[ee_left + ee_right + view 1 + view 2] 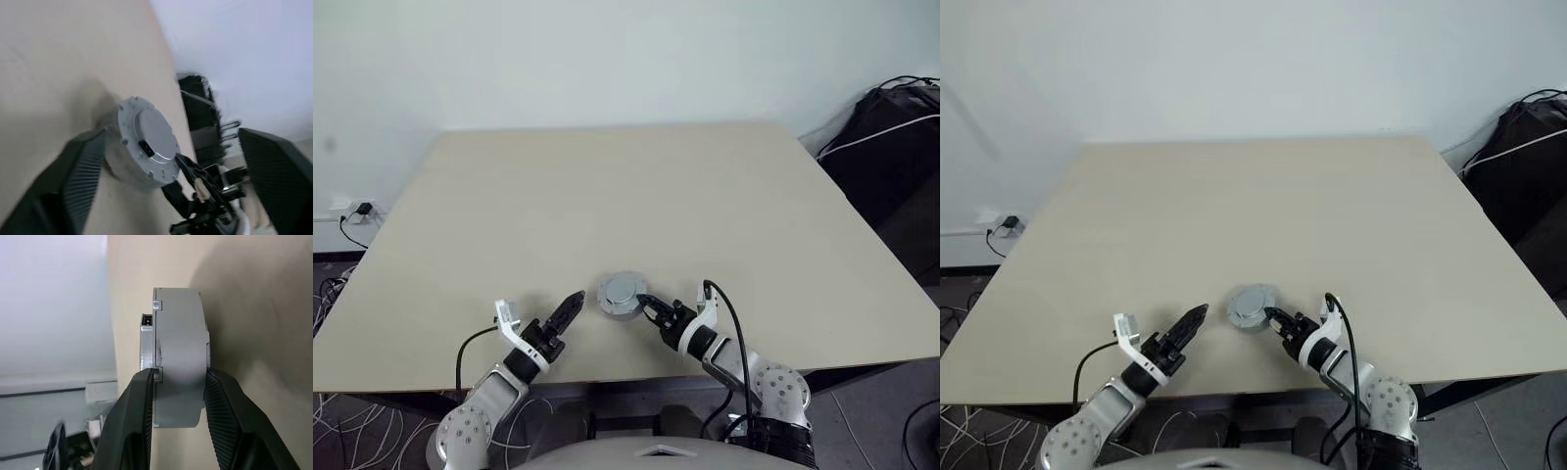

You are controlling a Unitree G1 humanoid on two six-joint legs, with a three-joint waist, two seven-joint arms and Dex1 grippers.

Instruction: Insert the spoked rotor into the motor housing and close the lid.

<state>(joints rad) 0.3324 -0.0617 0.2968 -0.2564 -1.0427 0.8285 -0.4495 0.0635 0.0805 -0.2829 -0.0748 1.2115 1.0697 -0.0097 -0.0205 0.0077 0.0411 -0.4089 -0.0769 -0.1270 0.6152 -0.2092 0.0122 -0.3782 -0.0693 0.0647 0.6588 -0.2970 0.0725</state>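
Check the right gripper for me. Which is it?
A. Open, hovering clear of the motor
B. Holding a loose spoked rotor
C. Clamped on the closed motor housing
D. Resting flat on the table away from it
C: in the right wrist view the right gripper has its two fingers pressed on opposite faces of the closed silver motor housing, lid on.

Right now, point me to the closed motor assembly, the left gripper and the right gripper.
closed motor assembly (622, 293): left eye view, flat silver top face.
left gripper (574, 305): left eye view, at its black tips.
right gripper (178, 399): right wrist view, between its tips, clamping the assembly's edge.
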